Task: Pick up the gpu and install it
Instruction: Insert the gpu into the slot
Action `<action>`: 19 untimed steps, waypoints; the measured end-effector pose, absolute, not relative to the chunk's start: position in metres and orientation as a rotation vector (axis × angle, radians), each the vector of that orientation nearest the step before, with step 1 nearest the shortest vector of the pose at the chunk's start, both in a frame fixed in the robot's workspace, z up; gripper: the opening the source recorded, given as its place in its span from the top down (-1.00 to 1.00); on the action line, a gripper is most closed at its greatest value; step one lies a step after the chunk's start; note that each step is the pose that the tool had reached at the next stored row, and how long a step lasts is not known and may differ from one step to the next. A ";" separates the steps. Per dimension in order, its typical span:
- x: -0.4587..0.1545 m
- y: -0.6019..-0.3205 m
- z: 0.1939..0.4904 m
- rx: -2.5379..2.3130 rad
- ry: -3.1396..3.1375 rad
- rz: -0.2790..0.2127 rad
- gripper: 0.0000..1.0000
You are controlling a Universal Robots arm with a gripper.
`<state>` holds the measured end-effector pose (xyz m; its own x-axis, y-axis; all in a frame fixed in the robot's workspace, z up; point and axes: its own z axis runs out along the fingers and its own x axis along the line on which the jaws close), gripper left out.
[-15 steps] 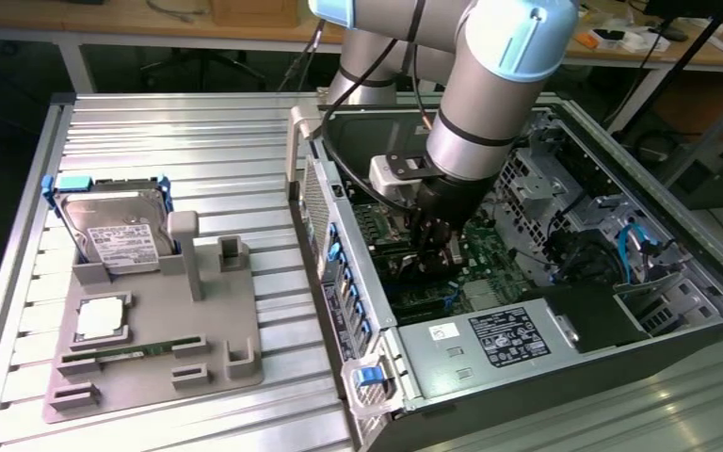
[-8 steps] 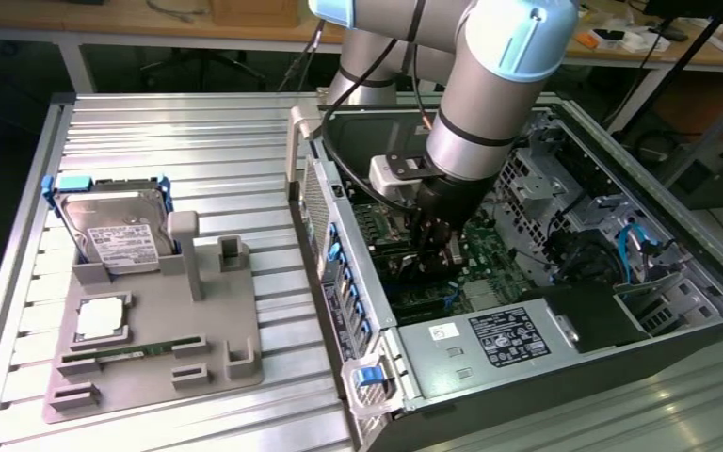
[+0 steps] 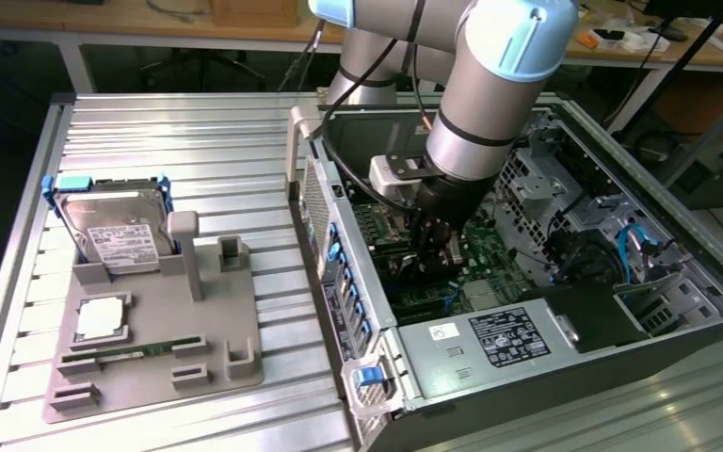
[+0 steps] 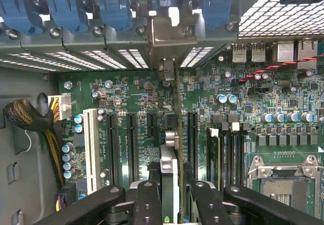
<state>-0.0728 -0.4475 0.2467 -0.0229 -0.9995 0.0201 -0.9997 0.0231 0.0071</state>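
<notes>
The gripper holds its jaws clamped on the gpu, which stands edge-on over the motherboard, among that board's long slots. Pickup looks done. I cannot tell whether the card is seated, so pressing home seems left.

Arm steeply downward; gripper clamped, mid-grip

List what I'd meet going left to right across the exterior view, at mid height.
hard drive → blue latches on the wall of the computer case → gripper holding the gpu inside the case → blue cable
</notes>
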 end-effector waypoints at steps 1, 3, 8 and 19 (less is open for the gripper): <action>-0.073 -0.447 0.247 2.182 -2.233 0.014 0.46; -0.073 -0.447 0.247 2.182 -2.233 0.014 0.46; -0.073 -0.447 0.247 2.182 -2.233 0.014 0.46; -0.073 -0.450 0.247 2.182 -2.233 0.014 0.46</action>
